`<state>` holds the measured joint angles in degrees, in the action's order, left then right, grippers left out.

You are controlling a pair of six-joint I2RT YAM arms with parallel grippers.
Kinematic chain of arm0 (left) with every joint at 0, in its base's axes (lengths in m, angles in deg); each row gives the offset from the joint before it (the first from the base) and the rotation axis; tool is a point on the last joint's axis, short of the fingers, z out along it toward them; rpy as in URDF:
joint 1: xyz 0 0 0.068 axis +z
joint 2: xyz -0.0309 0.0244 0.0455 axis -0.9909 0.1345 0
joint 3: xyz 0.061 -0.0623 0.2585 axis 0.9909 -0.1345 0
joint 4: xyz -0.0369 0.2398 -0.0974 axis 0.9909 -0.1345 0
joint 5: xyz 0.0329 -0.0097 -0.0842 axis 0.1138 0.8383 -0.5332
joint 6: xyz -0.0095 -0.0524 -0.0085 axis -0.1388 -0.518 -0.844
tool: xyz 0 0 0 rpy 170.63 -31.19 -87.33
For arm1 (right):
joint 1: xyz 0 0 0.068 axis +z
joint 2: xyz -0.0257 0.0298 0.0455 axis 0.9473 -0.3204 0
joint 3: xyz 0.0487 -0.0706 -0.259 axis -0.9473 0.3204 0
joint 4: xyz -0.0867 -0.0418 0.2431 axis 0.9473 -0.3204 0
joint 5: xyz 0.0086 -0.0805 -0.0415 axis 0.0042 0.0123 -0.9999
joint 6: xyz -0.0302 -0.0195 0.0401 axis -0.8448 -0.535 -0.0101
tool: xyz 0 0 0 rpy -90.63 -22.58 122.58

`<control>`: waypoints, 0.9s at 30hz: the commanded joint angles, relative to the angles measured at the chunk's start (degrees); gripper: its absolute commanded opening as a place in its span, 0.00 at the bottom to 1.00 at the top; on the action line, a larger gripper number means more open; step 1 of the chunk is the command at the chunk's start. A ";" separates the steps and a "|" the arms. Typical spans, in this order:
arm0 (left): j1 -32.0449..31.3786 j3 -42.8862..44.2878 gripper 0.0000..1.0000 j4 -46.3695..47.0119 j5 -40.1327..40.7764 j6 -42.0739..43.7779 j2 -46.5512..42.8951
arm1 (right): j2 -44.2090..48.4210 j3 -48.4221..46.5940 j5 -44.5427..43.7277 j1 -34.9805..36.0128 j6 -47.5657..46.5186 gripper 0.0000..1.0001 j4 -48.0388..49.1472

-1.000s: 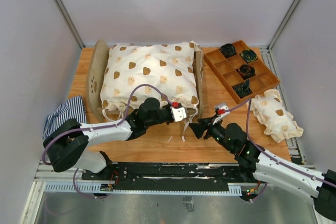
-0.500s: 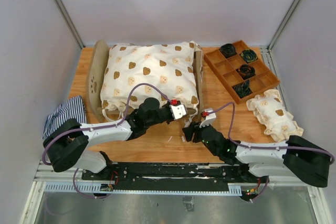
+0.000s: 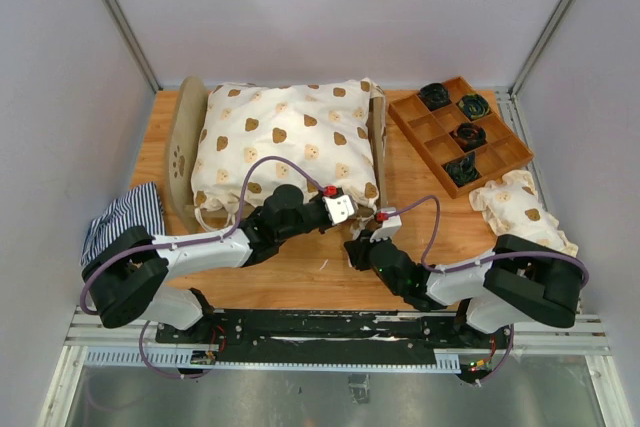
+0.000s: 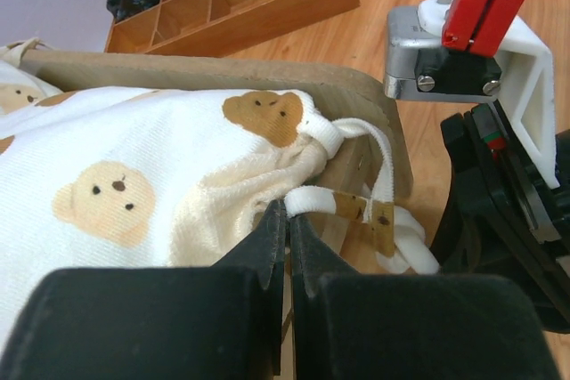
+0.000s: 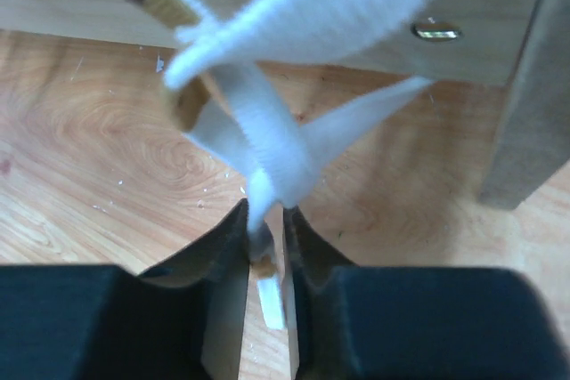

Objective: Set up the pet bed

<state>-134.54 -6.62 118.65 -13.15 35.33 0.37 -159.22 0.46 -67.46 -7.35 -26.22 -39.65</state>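
There is one pet bed of light plywood [image 3: 178,152] on the far left part of the brown wooden table [image 3: 300,282]. Its rounded headboard with a paw-print cutout is on the left side and its footboard is on the right, near the tray. One cream cushion printed with brown bear faces [image 3: 285,142] lies on the bed and covers almost all of it. The two arms meet at the near right corner of the bed. The left gripper [image 4: 287,213] has its two black fingers pressed almost together, and they pinch one white cloth tie [image 4: 334,204] that comes from the knotted corner of the cushion. The right gripper [image 5: 265,211], just beside it and lower, has only a narrow gap between the fingers, and a white strip hangs down into this gap; I cannot tell if it is the same tie. On the far right there is one brown wooden tray with square compartments [image 3: 447,147], and four of the compartments hold dark coiled things [image 3: 468,135]. One small bear-print pillow [image 3: 522,215] lies near the tray, on the right edge. One navy-and-white striped cloth [image 3: 125,217] lies at the near left edge.
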 commanded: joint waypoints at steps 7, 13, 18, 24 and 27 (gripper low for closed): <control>0.12 2.83 0.00 4.19 5.98 -2.57 -0.92 | 1.79 7.40 -11.37 -0.23 -3.15 0.00 6.50; 1.39 3.61 0.00 3.95 11.84 -5.12 -3.40 | 8.73 7.33 -12.54 -3.68 -3.96 0.00 -3.28; 1.99 5.58 0.00 1.54 14.96 -5.99 -4.67 | 11.42 6.83 -13.12 -5.26 -4.12 0.00 -6.38; 2.70 7.52 0.00 -0.72 19.61 -7.42 -6.06 | 10.84 6.96 -11.18 -8.59 -2.54 0.00 -6.68; 2.85 8.31 0.00 -2.54 21.24 -7.92 -6.25 | 10.43 6.61 -10.44 -8.90 -2.82 0.00 -6.49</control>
<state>-132.47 -0.72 117.30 3.33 28.76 -4.28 -148.18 7.59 -76.99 -14.76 -29.08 -44.33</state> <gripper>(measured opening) 0.015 0.009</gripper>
